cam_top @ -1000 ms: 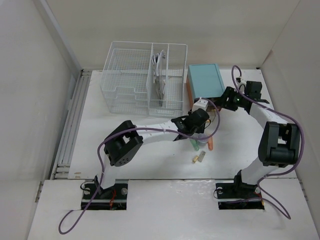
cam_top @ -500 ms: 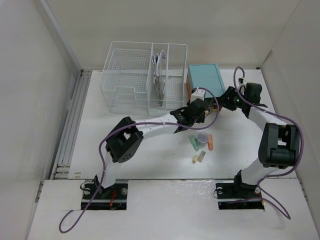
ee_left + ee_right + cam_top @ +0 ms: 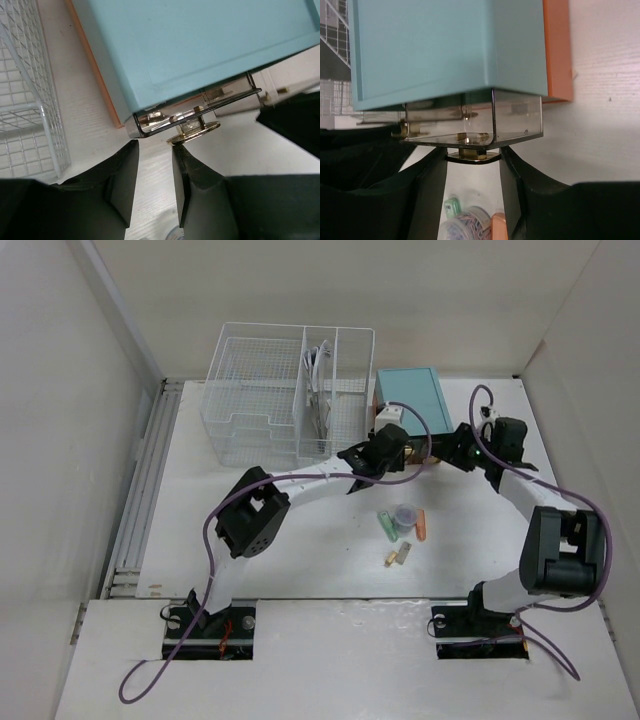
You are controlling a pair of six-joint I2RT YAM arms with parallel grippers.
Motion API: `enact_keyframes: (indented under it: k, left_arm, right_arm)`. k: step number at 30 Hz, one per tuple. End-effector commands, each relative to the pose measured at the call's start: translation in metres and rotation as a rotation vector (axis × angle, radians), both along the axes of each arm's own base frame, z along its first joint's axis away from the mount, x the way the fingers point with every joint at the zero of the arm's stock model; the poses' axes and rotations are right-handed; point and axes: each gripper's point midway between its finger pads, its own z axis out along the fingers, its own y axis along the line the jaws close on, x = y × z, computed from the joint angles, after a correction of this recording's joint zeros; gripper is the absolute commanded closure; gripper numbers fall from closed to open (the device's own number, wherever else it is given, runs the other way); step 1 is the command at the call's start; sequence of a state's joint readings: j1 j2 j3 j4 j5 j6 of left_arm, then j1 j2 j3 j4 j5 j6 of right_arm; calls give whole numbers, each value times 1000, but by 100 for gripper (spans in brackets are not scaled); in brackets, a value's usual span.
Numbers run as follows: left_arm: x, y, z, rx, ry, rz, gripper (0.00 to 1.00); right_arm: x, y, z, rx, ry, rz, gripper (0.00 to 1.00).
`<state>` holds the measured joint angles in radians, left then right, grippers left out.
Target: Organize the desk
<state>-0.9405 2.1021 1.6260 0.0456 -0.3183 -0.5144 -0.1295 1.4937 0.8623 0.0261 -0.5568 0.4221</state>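
Observation:
The white desk [image 3: 250, 530] holds a teal box [image 3: 410, 398] at the back, beside a wire basket [image 3: 290, 390]. The box's clear drawer [image 3: 470, 125] stands pulled out a little. My right gripper [image 3: 473, 156] reaches in from the right, and its fingers sit against both sides of that drawer's gold knob [image 3: 473, 155]. My left gripper [image 3: 155, 150] is open and empty just in front of the box [image 3: 190, 45]. Its right fingertip [image 3: 182, 152] touches the underside of another gold knob [image 3: 194, 134]. In the top view both grippers meet at the box's front, left [image 3: 393, 445] and right [image 3: 452, 447].
On the desk in front of the box lie a green piece [image 3: 385, 526], a clear cup of paper clips [image 3: 404, 517], an orange piece [image 3: 421, 526] and two small tan and grey pieces [image 3: 398, 555]. The basket holds upright papers. Walls close in on both sides.
My left gripper has moved away from the small pieces, up and back to the front of the teal box. My right gripper has shifted slightly right, still at the box.

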Motion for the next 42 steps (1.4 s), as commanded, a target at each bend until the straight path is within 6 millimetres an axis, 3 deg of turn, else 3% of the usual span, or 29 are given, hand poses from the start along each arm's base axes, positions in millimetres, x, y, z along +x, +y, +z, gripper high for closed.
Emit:
enact_keyframes:
  k: [1,14,19,26,33,37,39,42]
  left_arm:
    - [17,-1,22,-47,-40,35,70]
    - [30,9,18,-39,-35,62,70]
    - [31,8,23,-46,-41,62,70]
    - [30,9,21,-31,-39,58,70]
    - [29,8,26,-42,-41,50,70]
    - [23,13,23,-38,-33,42,67]
    - [20,17,31,-47,-39,42,62]
    - [17,21,28,-35,-39,38,54]
  right_arm:
    - [-8,-1,12,-31,-54,11,71]
    - [-62,-1,-15,-114,68,96,71]
    - [-72,-9,-19,-144,87,107,70]
    - [-86,-3,-7,-123,98,150,65]
    - [-95,5,1,-100,97,210,38]
    - [-98,7,6,-109,90,247,35]
    - [-103,7,6,-117,105,262,33]
    - [-110,10,14,-120,89,290,33]
